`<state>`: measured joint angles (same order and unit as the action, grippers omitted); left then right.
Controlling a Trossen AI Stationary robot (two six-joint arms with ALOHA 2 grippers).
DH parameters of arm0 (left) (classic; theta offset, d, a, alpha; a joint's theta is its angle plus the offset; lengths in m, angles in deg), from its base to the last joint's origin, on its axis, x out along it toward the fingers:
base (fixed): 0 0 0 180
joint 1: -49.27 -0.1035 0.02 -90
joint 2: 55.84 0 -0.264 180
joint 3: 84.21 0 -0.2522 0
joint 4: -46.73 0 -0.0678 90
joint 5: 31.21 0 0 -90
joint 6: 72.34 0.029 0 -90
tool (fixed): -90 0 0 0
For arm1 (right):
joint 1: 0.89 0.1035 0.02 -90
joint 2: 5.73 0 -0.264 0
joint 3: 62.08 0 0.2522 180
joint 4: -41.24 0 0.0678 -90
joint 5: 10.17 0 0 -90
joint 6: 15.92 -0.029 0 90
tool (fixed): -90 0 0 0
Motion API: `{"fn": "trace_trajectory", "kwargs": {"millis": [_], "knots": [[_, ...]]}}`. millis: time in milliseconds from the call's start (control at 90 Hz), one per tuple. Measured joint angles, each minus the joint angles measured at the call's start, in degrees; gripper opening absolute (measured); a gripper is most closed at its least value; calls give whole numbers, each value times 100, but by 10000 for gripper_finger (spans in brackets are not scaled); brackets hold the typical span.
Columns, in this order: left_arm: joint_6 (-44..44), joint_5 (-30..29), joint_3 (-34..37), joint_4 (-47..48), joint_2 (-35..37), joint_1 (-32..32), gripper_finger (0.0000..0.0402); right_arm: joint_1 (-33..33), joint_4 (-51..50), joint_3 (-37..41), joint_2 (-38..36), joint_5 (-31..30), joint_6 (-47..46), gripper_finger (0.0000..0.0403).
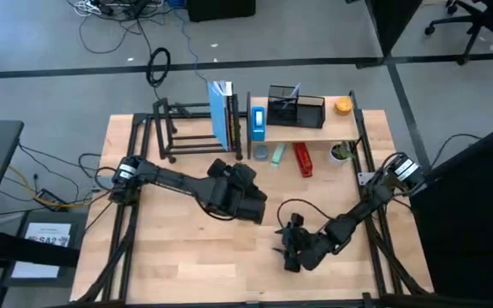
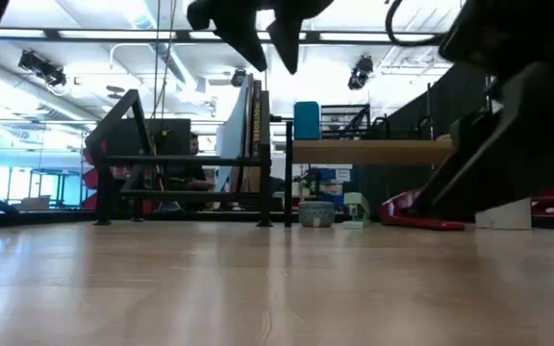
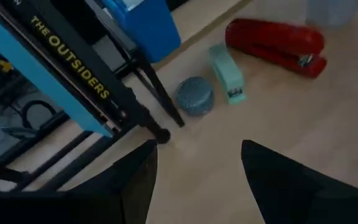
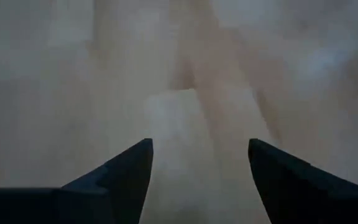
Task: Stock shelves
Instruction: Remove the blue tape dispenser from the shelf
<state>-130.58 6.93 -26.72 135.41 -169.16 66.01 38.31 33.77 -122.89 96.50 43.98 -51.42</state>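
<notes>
The shelves stood side by side along the table's far edge: the open black tube rack (image 1: pixel 187 133) to the left, holding a few upright books (image 1: pixel 222 115), and the wood-board shelf (image 1: pixel 315 128) to the right, carrying a blue box (image 1: pixel 258 121), a black mesh organizer (image 1: pixel 298 109) and an orange object (image 1: pixel 342 105). On the table in front of the board shelf lay what looked left to stock: a round grey-blue tin (image 3: pixel 195 95), a mint-green stapler (image 3: pixel 227 73) and a red stapler (image 3: pixel 277 45). The left gripper (image 3: pixel 197 168) hovered just short of them, fingers spread and empty. The right gripper (image 4: pixel 199 168) waited near the table's front edge over bare wood, fingers likewise apart with nothing between them. By the look of them, all three items were rigid and fairly light. The tin's smooth round wall seemed liable to slip or roll, so a pinch across its middle from above seemed best. The staplers seemed best gripped across their narrow bodies, near mid-length so they would not tip.
</notes>
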Motion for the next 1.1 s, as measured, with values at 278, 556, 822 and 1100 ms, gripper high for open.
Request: {"fn": "trace_trajectory", "kwargs": {"millis": [278,556,822,1100], "knots": [[-1877,-750,631,1476,129,1094,214,-492,1711,-8,-44,-756,1533,234],[-2745,-723,1888,1423,151,1706,214,-1738,2084,-897,-610,-2399,3020,247],[-3855,-1491,2057,1508,317,1891,213,-3046,1960,-1211,-675,-3111,3730,291],[-3150,-1505,2057,1505,361,1948,214,-3601,1857,-1211,-540,-3190,3079,354]]}}
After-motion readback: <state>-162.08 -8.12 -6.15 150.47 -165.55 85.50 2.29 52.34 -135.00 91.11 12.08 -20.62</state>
